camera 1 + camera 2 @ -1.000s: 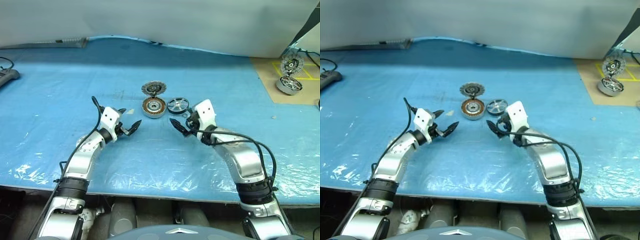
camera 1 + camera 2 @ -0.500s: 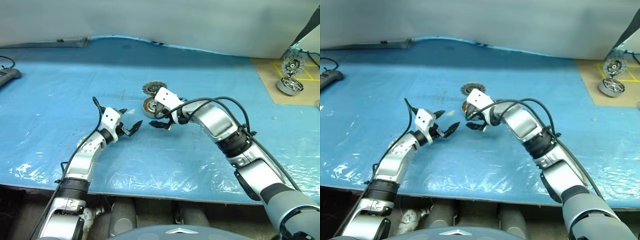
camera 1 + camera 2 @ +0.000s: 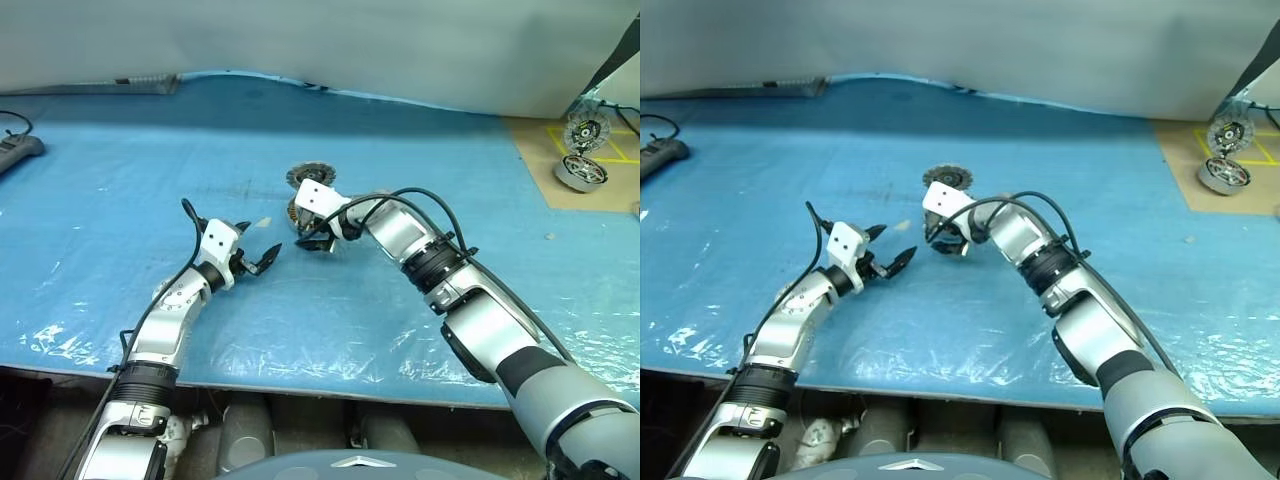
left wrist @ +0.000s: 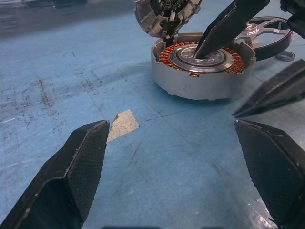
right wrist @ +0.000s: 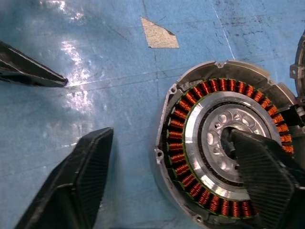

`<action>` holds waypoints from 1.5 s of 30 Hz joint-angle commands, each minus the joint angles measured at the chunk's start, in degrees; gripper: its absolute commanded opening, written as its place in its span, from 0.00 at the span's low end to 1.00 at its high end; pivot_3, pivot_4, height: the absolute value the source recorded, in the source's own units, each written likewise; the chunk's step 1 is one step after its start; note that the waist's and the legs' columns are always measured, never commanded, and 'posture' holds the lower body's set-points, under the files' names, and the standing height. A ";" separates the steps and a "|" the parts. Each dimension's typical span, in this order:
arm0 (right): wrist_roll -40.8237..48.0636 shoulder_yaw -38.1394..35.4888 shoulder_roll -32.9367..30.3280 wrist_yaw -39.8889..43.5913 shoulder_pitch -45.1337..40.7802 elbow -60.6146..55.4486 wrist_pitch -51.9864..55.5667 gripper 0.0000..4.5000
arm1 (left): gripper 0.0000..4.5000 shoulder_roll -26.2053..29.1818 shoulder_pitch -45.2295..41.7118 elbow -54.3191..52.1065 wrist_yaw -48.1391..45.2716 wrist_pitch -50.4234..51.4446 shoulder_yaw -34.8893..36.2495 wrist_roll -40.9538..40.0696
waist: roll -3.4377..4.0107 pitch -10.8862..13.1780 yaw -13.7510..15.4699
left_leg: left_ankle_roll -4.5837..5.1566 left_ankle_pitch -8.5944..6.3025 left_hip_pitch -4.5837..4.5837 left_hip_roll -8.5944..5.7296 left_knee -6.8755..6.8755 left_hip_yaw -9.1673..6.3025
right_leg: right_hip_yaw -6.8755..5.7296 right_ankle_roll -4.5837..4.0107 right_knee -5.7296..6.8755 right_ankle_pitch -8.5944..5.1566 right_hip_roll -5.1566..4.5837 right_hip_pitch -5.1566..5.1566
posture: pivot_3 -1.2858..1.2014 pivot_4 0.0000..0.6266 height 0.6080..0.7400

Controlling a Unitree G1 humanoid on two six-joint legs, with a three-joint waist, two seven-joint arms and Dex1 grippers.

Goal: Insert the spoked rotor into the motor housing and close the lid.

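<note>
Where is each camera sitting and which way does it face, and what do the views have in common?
Left eye and right eye views: on the head, looking forward and down at the blue table cover; both arms show, the right claw at the motor housing.
Left wrist view: on the left wrist, looking along the open left claw toward the housing, its raised lid and the spoked rotor behind.
Right wrist view: on the right wrist, looking down into the housing's copper windings, one finger over its centre.
Shared: the housing.
</note>
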 commanded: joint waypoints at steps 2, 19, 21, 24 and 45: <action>-2.48 0.30 0.29 2.93 -0.86 2.95 -0.92 0.56 | 1.00 0.13 -0.36 -1.78 0.29 -1.49 0.57 -0.07 | 0.00 0.00 0.04 | 0.02 0.01 0.00 0.01 0.00 0.00 | 0.00 0.00 0.00 0.00 0.00 0.00 | 0.52 0.24 1.00; 0.60 -2.23 2.56 2.05 12.34 -35.21 34.66 0.41 | 1.00 0.37 1.73 -3.14 0.36 -1.87 0.49 -0.34 | 0.00 0.00 0.08 | 0.05 0.03 0.05 0.02 -0.04 -0.03 | -0.05 -0.01 -0.03 0.00 0.02 0.03 | 0.52 0.24 1.00; 1.00 -2.24 2.41 0.52 14.53 -38.99 38.51 0.41 | 1.00 0.38 2.18 -3.66 0.03 -1.94 0.21 -0.40 | 0.00 0.00 0.14 | 0.05 0.03 0.07 0.02 -0.04 -0.04 | -0.03 -0.01 -0.02 0.00 0.00 0.05 | 0.52 0.24 1.00; 1.78 -2.20 2.07 -1.25 16.15 -42.40 41.26 0.41 | 1.00 0.38 2.65 -4.22 -0.75 -2.10 0.05 -0.80 | 0.00 0.00 0.20 | 0.04 0.03 0.10 0.03 -0.05 -0.05 | -0.01 -0.01 -0.03 0.00 0.00 0.07 | 0.52 0.24 1.00; 6.80 -2.02 3.24 -8.99 16.57 -42.70 42.09 0.41 | 1.00 5.56 14.83 -17.05 -12.11 -1.87 -0.23 -6.46 | 0.03 -0.01 -0.07 | 0.04 0.03 0.26 0.01 -0.14 -0.04 | 0.06 0.00 -0.02 -0.01 0.01 0.08 | 0.52 0.24 1.00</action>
